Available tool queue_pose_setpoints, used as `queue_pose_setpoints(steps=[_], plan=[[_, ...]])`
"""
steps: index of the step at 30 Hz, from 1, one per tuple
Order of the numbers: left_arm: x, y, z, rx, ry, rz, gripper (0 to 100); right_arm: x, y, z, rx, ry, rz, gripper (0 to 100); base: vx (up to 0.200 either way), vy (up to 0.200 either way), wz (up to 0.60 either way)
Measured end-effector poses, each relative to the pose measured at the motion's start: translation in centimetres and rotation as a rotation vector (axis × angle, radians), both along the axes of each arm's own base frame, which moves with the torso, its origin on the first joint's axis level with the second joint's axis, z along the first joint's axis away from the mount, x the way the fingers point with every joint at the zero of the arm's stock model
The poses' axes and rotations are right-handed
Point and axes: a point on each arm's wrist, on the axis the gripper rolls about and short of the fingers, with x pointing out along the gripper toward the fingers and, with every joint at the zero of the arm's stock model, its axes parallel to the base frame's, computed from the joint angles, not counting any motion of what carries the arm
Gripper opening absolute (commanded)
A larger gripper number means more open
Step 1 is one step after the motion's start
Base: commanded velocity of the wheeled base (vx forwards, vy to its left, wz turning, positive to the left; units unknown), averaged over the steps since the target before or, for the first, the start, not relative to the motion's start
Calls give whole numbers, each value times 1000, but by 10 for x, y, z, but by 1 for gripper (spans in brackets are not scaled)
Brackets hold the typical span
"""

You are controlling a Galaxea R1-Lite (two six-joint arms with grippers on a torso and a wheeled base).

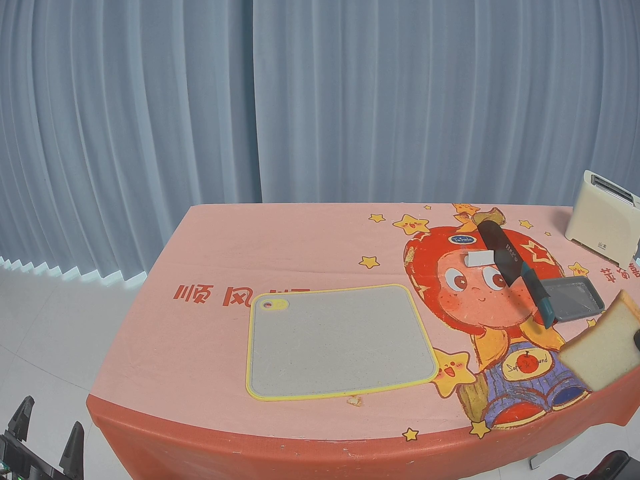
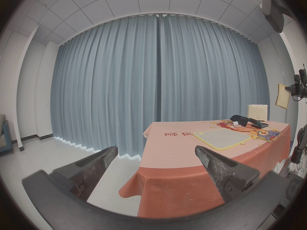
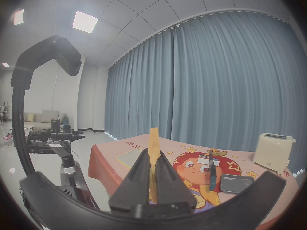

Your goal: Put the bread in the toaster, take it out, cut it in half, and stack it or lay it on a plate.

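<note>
A slice of bread (image 1: 603, 351) hangs edge-up off the table's front right corner, and my right gripper (image 3: 153, 173) is shut on the slice (image 3: 154, 149). The cream toaster (image 1: 603, 218) stands at the table's far right, slot upward and apart from the bread. A knife (image 1: 517, 268) with a black blade and teal handle lies with its blade propped on a small white block (image 1: 479, 258). Beside it sits a grey tray-like plate (image 1: 572, 298). My left gripper (image 2: 156, 158) is open and holds nothing, low and off the table's front left corner.
A grey cutting board (image 1: 340, 341) with a yellow rim lies in the middle of the pink tablecloth. A small crumb (image 1: 355, 401) sits near the table's front edge. Blue curtains hang behind the table.
</note>
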Motion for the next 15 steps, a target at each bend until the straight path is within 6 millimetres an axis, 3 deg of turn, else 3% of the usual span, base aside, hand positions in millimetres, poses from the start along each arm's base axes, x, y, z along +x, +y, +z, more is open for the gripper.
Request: queue_pose_setpoints(steps=[15], plan=[[0,0,0,0,0,-1,100,10,8,-4,-8,86,222,0,0,0,0]])
